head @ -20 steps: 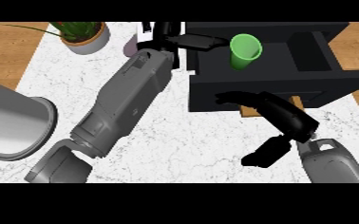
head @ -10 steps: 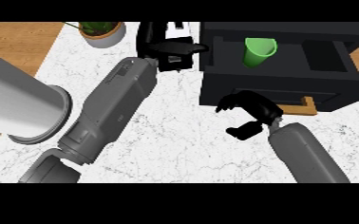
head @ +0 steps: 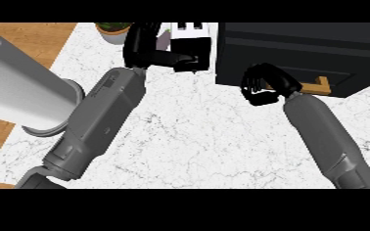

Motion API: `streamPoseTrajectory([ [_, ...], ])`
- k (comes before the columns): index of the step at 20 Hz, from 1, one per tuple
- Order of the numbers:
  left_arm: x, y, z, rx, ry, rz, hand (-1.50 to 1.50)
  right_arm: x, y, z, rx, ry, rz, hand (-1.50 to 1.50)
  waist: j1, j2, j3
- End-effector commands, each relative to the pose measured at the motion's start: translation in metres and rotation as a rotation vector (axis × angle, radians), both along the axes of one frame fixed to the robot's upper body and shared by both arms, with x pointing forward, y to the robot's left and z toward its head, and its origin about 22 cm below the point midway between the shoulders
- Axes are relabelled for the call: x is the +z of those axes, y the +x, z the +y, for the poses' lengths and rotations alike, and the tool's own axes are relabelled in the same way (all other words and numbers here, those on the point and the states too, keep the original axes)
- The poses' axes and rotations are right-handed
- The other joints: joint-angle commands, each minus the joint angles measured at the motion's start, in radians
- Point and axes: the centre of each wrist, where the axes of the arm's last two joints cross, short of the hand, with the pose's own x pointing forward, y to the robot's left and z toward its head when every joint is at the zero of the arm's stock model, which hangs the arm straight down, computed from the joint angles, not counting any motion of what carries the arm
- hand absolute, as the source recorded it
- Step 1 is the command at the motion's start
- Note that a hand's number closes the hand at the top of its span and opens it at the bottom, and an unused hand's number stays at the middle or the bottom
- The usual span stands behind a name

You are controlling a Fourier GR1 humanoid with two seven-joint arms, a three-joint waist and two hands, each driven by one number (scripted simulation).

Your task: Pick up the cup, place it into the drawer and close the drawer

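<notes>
The drawer (head: 292, 56) is shut flush in its black cabinet, so the cup is out of sight. The right hand (head: 266, 84) rests against the drawer front beside the wooden handle (head: 318, 85), fingers curled on nothing. The left hand (head: 155, 54) hangs over the marble desk (head: 209, 137), fingers loosely spread, near a potted plant (head: 114, 31).

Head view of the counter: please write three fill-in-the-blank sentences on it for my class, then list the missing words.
1. The black drawer is now ____.
2. The right hand is at the drawer's ____ handle.
3. The potted plant stands near the view's top ____ corner.

Missing words: closed; wooden; left
</notes>
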Motion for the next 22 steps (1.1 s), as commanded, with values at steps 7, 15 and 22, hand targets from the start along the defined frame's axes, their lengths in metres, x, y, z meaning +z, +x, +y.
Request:
streamPoseTrajectory([
  [7,-0.008,-0.007,0.033,-0.017,0.019,0.007,-1.5,0.066,0.043,-0.041,-0.194,0.101,-0.122,1.5,0.045,0.023,0.001],
  [15,-0.009,-0.011,0.037,-0.081,0.016,-0.001,-1.5,0.092,0.045,-0.062,-0.198,0.147,-0.12,1.5,0.09,0.029,0.001],
  [22,-0.017,-0.016,0.043,-0.096,-0.007,0.0,-1.5,0.109,0.043,-0.075,-0.179,0.207,-0.138,1.5,0.108,0.032,-0.001],
])
